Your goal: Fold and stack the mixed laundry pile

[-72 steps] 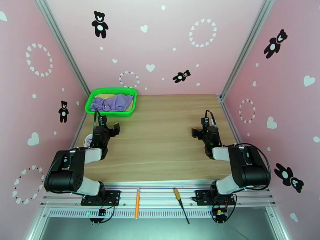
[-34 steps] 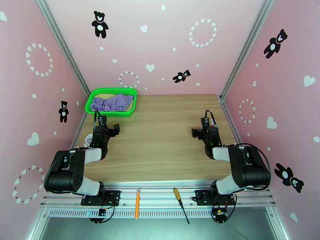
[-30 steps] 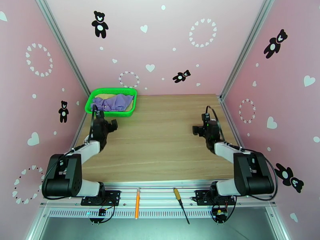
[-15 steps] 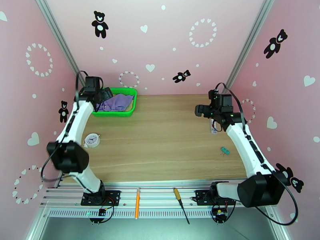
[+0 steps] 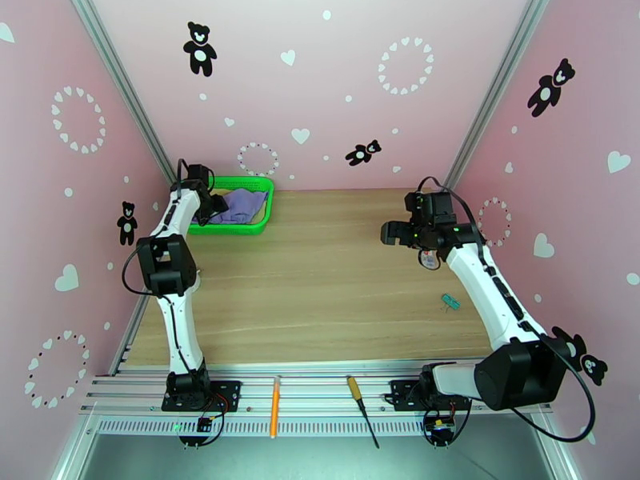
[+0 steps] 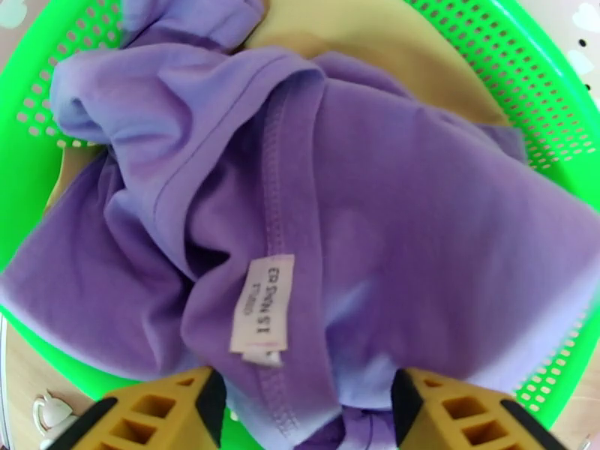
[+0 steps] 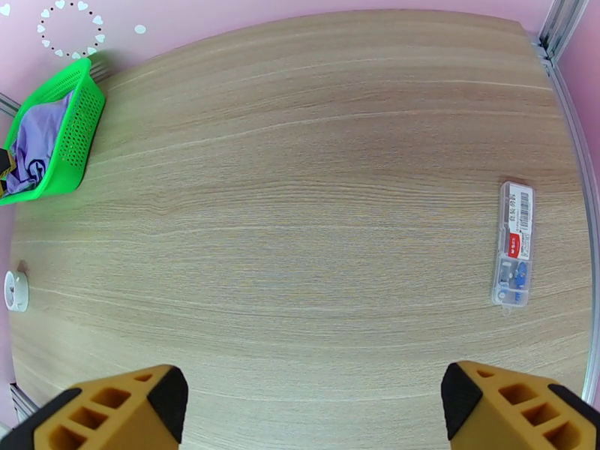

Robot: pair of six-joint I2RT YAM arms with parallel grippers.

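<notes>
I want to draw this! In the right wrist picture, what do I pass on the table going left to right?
basket with the shirt inside → bare table → case

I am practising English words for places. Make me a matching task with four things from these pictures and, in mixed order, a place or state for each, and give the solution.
Things:
1. purple shirt
2. green basket
3. clear plastic case
4. right gripper

Places or states:
A. lying flat on bare wood at the right side of the table
B. open wide, held above the table
C. standing at the far left corner of the table
D. crumpled, on top of a tan garment

Pairs: 1-D, 2-C, 3-A, 4-B
</notes>
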